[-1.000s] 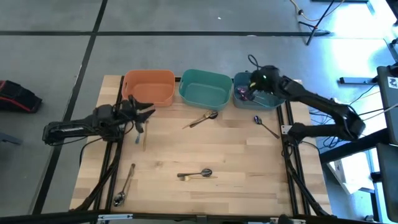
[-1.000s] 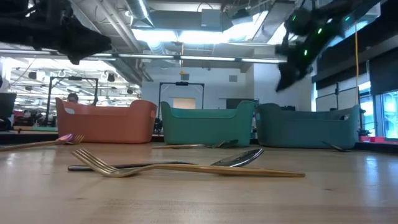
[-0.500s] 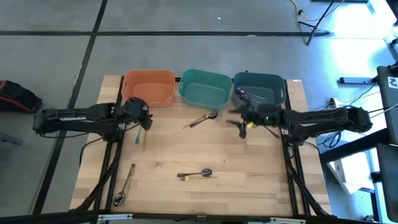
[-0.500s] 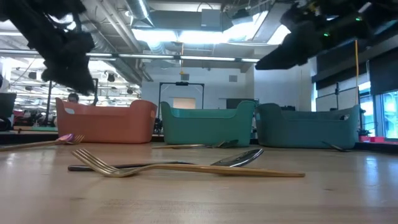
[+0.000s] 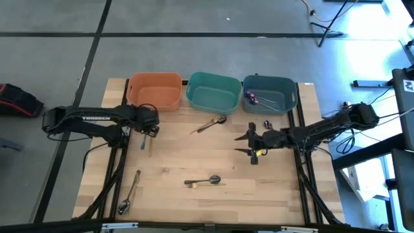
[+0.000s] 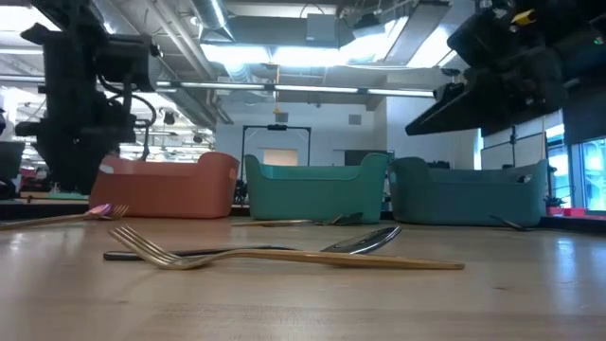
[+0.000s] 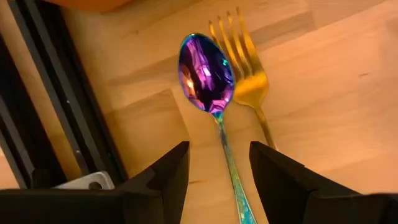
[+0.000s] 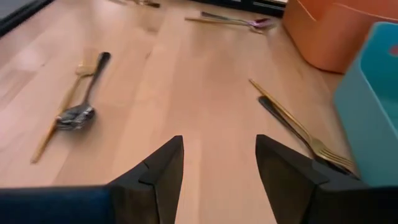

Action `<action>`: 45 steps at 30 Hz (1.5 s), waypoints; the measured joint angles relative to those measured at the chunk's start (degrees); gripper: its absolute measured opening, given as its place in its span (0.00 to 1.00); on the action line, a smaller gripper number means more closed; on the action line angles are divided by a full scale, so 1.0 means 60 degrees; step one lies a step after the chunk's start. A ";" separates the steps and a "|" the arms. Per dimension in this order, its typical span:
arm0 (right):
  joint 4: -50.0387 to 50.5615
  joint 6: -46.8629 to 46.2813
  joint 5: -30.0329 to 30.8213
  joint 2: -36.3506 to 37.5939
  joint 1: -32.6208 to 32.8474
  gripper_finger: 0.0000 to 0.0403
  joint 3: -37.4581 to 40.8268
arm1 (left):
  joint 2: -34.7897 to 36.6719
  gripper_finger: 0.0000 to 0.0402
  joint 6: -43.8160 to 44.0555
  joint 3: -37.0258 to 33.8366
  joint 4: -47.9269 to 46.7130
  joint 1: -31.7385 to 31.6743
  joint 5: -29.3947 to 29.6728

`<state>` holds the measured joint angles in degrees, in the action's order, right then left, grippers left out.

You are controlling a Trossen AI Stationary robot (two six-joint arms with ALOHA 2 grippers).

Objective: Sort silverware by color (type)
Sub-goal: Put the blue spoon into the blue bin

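Observation:
My left gripper (image 7: 219, 186) is open and points down at the table's left side (image 5: 146, 131). Its fingers stand on either side of the handle of an iridescent purple spoon (image 7: 206, 72) that lies flat beside a gold fork (image 7: 246, 70). I see no touch. My right gripper (image 8: 217, 180) is open and empty, level above the table's right middle (image 5: 250, 144). A gold fork and dark spoon (image 5: 211, 123) lie before the teal bin (image 5: 213, 90). Another such pair (image 5: 204, 181) lies near the near edge. Purple pieces (image 5: 257, 99) lie in the blue-grey bin (image 5: 284, 90).
The orange bin (image 5: 155, 89) stands at the far left, close behind my left gripper. One more slim piece (image 5: 130, 192) lies at the near left corner. Bare wood (image 5: 187, 152) stretches between the two arms. A black frame rail (image 7: 56, 112) runs beside the purple spoon.
My right gripper has left the blue-grey bin, swung toward the near edge and the table's middle, and come down a little, pointing left. My left gripper has tipped from level to pointing down and sunk over the purple spoon. No silverware on the table has moved.

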<state>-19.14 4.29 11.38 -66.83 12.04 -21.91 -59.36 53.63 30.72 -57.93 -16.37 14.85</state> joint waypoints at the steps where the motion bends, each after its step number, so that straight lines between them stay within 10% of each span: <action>1: -0.0025 0.0003 0.0002 -0.0038 0.0050 0.47 0.0000 | -0.0129 0.41 0.0000 0.0004 -0.0002 -0.0063 -0.0024; 18: -0.0070 0.0421 -0.0070 -0.0170 0.0061 0.47 0.0000 | -0.1526 0.39 0.0237 -0.0681 0.0819 -0.0282 -0.1230; 28: 0.0238 0.0437 -0.0074 -0.0170 0.0057 0.47 0.0000 | -0.1538 0.10 0.0450 -0.0699 0.0907 -0.0278 -0.1228; 45: 0.0424 0.0061 0.1032 -0.0170 0.0054 0.47 0.0000 | -0.0934 0.02 0.1440 0.0727 0.0235 0.1732 0.1176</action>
<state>-16.60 4.66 17.58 -67.85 12.36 -21.91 -64.96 62.26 35.08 -56.52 -5.98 21.91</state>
